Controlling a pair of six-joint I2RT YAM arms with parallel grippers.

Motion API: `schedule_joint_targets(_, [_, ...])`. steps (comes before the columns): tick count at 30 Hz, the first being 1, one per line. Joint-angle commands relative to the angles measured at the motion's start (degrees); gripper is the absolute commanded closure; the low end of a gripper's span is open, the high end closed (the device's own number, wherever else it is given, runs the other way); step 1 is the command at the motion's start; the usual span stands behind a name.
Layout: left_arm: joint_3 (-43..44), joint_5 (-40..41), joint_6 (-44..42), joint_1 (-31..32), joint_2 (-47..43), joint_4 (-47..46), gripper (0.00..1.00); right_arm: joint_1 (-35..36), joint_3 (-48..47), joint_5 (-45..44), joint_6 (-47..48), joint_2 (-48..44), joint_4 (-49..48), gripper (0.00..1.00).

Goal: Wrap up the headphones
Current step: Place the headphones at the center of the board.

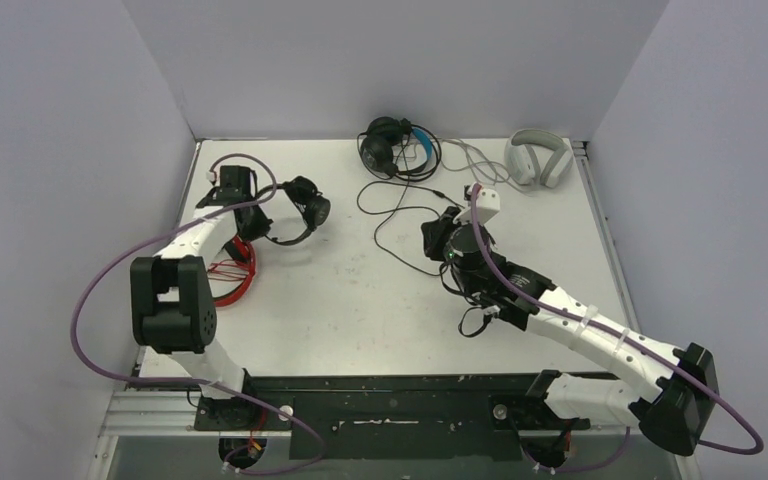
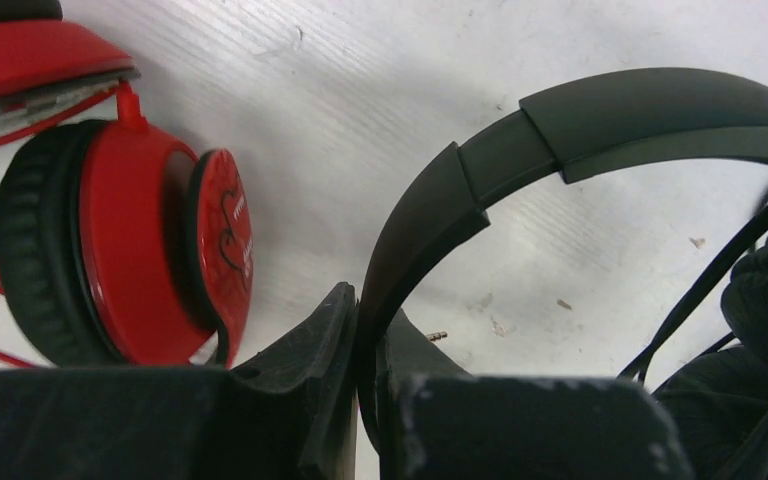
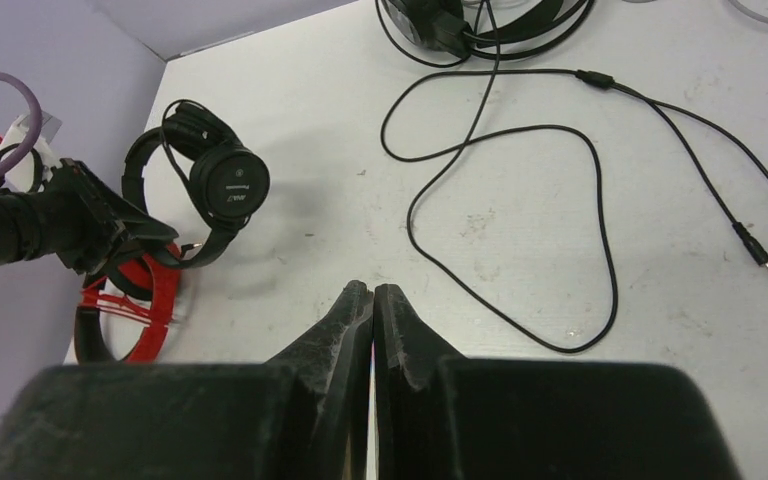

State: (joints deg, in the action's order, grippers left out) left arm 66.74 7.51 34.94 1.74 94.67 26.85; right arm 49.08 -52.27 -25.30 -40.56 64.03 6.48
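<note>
Headphones point(image 1: 300, 212) — black, band pinched by the left gripper point(image 2: 365, 315) to steady them — right gripper point(image 3: 372, 292) closed, seemingly on nothing.

White table point(image 1: 360, 300) (scuffed): red headset point(image 2: 135, 240) left, blue-black headset point(image 1: 395, 145), white headset point(image 1: 538, 158) rear, loose cable point(image 3: 593, 77) centre.

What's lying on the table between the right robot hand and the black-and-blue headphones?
A thin black cable loops across the table between the right hand and the black-and-blue headphones. The right wrist view shows it best.
</note>
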Motion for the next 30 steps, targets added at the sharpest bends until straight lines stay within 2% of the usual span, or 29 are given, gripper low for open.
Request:
schedule_joint_targets(1, [6.8,-5.3,-3.8,-3.8,6.0,-1.0,1.0,-0.5,0.6,0.1,3.6,-1.6,-0.4,1.0])
schedule_joint_targets(11, [20.8,-5.4,-7.1,-10.3,22.1,6.3,1.0,-0.8,6.3,-0.7,3.7,-5.4,-2.2,1.0])
schedule_joint_targets(13, [24.4,-4.9,-7.4,-11.3,24.8,9.3,0.95,-0.9,6.6,-1.5,3.6,-5.5,-1.5,0.98])
schedule_joint_targets(14, [25.6,-4.8,-7.5,-11.7,25.5,10.1,0.9,-1.0,6.8,-1.8,3.7,-5.4,-1.3,0.97])
schedule_joint_targets(15, [26.3,-4.9,-7.6,-12.0,25.7,10.3,0.78,-1.2,6.8,-1.9,4.1,-5.3,-1.1,0.96])
schedule_joint_targets(17, [26.6,-5.0,-8.1,-12.1,24.9,10.1,0.44,-1.8,6.9,-1.8,4.6,-4.9,-0.5,0.94])
schedule_joint_targets(18, [26.5,-5.2,-8.3,-12.0,24.1,9.9,0.42,-2.2,7.0,-1.6,4.9,-4.8,-0.4,0.94])
schedule_joint_targets(19, [26.3,-5.2,-8.3,-12.0,23.1,9.6,0.34,-2.6,7.2,-1.4,5.0,-4.8,-0.3,0.94])
schedule_joint_targets(22, [25.5,-3.7,-8.7,-10.7,19.7,10.1,0.28,-4.6,7.4,0.7,6.0,-4.1,0.1,0.93])
schedule_joint_targets(24, [24.6,-1.1,-9.3,-8.1,16.7,10.8,0.05,-6.9,7.0,2.8,6.5,-2.9,0.4,0.92])
schedule_joint_targets(30, [21.3,5.7,-9.2,3.2,8.2,11.2,0.03,-21.8,1.2,13.5,6.7,5.6,0.8,0.88])
